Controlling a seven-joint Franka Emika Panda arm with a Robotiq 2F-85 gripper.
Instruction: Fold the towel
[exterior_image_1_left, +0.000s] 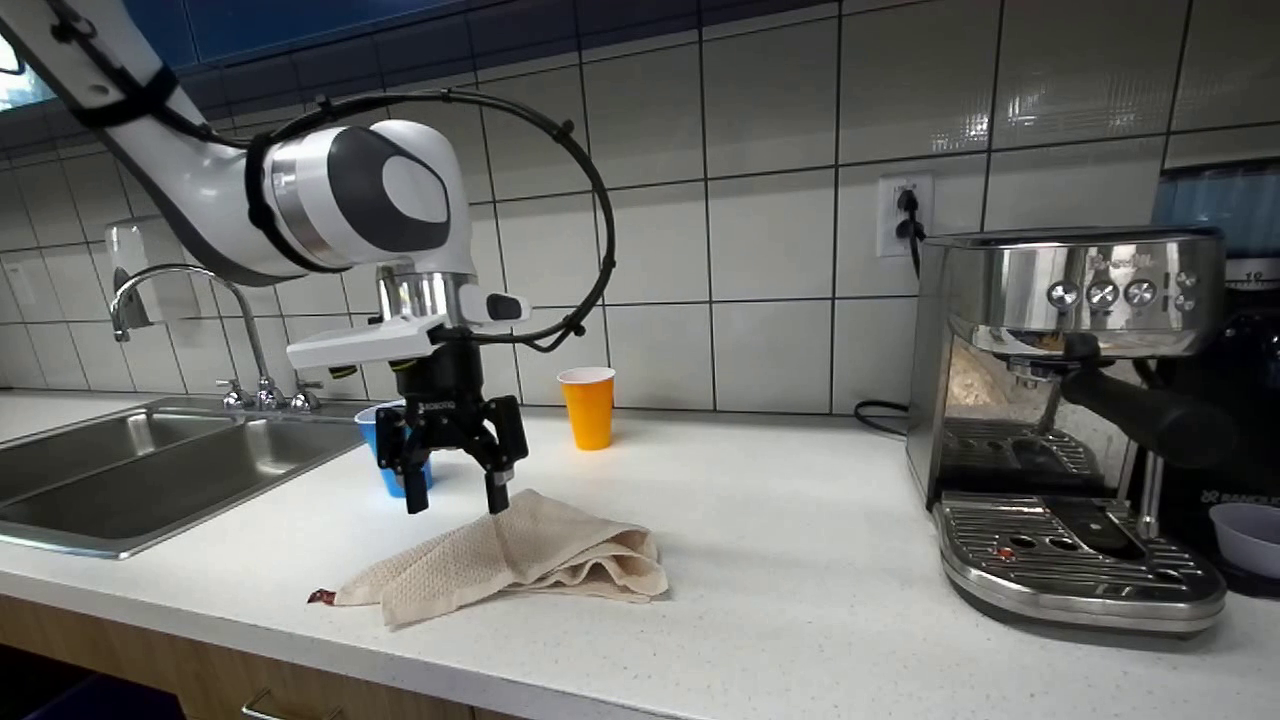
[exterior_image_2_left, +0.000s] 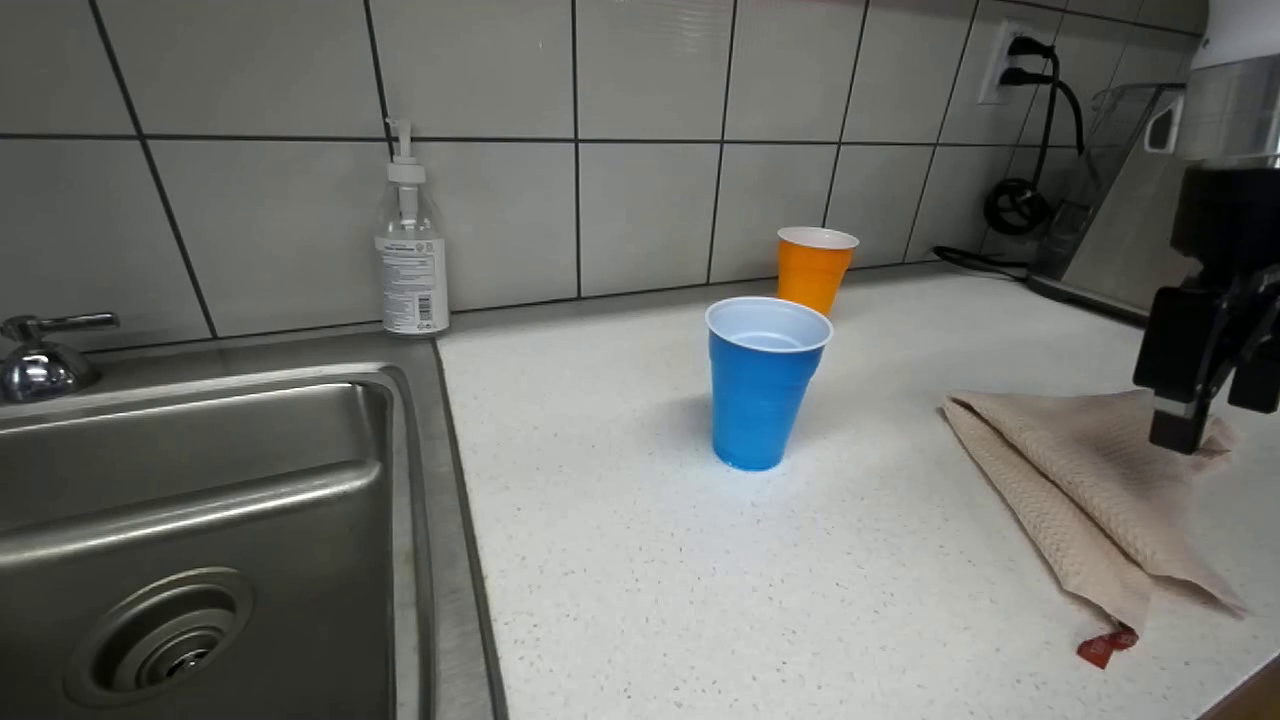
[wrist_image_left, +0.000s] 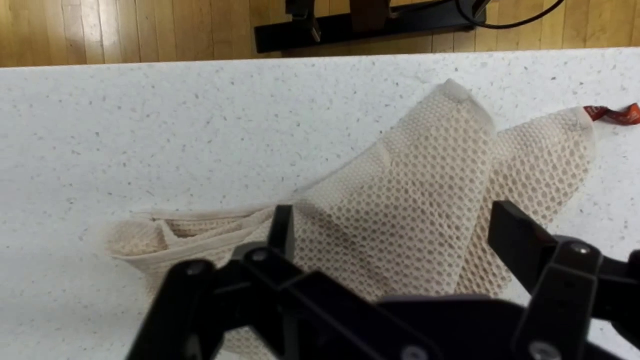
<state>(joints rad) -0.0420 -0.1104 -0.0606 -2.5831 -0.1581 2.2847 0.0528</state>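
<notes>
Towel (exterior_image_1_left: 520, 560) w/ red tag (wrist_image_left: 626, 116), print illegible, lies rumpled on counter (exterior_image_1_left: 790, 560). End effector (exterior_image_1_left: 457, 508) above it, jaws wide apart. Blk. appliance (exterior_image_1_left: 1250, 360) reads "RANCIL…"; btl. label (exterior_image_2_left: 413, 287) unreadable.

One towel (exterior_image_1_left: 510, 560) is counted beneath the single claw (exterior_image_1_left: 456, 500), two cups (exterior_image_2_left: 762, 400) near it. One sink (exterior_image_2_left: 450, 560), one espresso machine (exterior_image_1_left: 1080, 325), one pump bottle (exterior_image_2_left: 412, 280) are logged farther off.

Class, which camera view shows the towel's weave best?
The wrist view: it looks down on the towel, its weave clear, though the tool hides part. Both exterior views show the towel slantwise, its weave fainter.
</notes>
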